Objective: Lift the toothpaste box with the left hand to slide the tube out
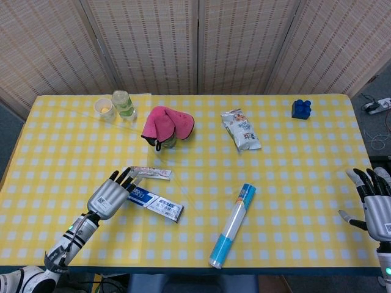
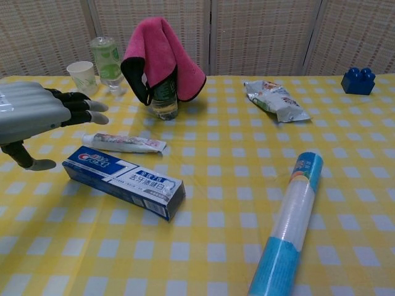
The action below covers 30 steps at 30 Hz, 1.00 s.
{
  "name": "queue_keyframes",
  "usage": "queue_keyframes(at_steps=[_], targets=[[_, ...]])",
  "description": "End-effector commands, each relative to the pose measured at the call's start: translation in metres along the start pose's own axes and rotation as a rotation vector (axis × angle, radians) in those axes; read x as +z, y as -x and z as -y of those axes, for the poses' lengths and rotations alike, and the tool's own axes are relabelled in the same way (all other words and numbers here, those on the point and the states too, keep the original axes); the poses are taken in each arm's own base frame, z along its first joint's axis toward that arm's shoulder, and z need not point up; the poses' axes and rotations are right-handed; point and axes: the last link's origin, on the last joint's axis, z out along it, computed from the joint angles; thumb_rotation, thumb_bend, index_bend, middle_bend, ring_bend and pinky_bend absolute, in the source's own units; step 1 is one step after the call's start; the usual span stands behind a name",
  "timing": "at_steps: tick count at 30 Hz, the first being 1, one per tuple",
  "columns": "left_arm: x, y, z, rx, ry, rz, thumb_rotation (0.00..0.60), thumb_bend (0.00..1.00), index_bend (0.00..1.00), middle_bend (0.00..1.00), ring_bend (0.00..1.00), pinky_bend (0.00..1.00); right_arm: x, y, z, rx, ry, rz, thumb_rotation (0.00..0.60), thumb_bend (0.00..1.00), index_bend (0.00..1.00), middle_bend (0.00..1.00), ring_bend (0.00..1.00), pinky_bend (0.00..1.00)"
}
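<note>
The left hand (image 2: 31, 120) is hovering with fingers spread, holding nothing, just left of the toothpaste box (image 2: 123, 180) lying flat on the table (image 2: 203, 246). The tube (image 2: 123, 142) is lying just beyond the box. The right hand (image 1: 374, 204) is waiting open at the far right edge.

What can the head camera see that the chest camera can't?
Only the head view shows the right hand, open at the table's right edge, and the left arm. Only the chest view shows the box's end flap and the left hand's fingers close up. Both show the box, tube, pink cloth and blue block.
</note>
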Motion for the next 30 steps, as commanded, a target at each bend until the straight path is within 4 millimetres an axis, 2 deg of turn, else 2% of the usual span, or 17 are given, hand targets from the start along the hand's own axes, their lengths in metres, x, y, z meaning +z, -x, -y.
queue_keyframes(at_steps=[1, 5, 11, 14, 24, 30], targets=[[-0.014, -0.001, 0.015, -0.062, -0.091, -0.014, 0.600, 0.28, 0.00, 0.00, 0.02, 0.17, 0.000, 0.000, 0.000, -0.003, 0.000, 0.002, 0.600, 0.04, 0.13, 0.13, 0.04, 0.10], [-0.031, 0.005, 0.037, -0.125, -0.199, -0.019, 0.600, 0.28, 0.00, 0.00, 0.03, 0.17, 0.001, -0.001, -0.001, -0.007, -0.005, 0.004, 0.600, 0.04, 0.13, 0.13, 0.04, 0.10], [-0.061, 0.025, 0.071, -0.224, -0.368, -0.016, 0.600, 0.28, 0.00, 0.00, 0.03, 0.15, 0.007, 0.002, -0.001, -0.011, -0.030, 0.037, 0.600, 0.07, 0.13, 0.13, 0.04, 0.10], [-0.077, 0.033, 0.079, -0.252, -0.422, -0.025, 0.600, 0.28, 0.00, 0.00, 0.03, 0.15, 0.010, 0.002, 0.002, 0.003, -0.055, 0.053, 0.600, 0.09, 0.13, 0.13, 0.04, 0.10], [-0.136, 0.052, 0.077, -0.337, -0.526, -0.131, 0.600, 0.28, 0.00, 0.00, 0.04, 0.15, 0.016, -0.003, 0.014, 0.103, -0.166, 0.055, 0.600, 0.10, 0.17, 0.17, 0.08, 0.11], [-0.153, 0.055, 0.069, -0.351, -0.544, -0.169, 0.600, 0.28, 0.00, 0.00, 0.05, 0.14, 0.014, -0.007, 0.019, 0.113, -0.197, 0.057, 0.600, 0.10, 0.18, 0.18, 0.08, 0.12]])
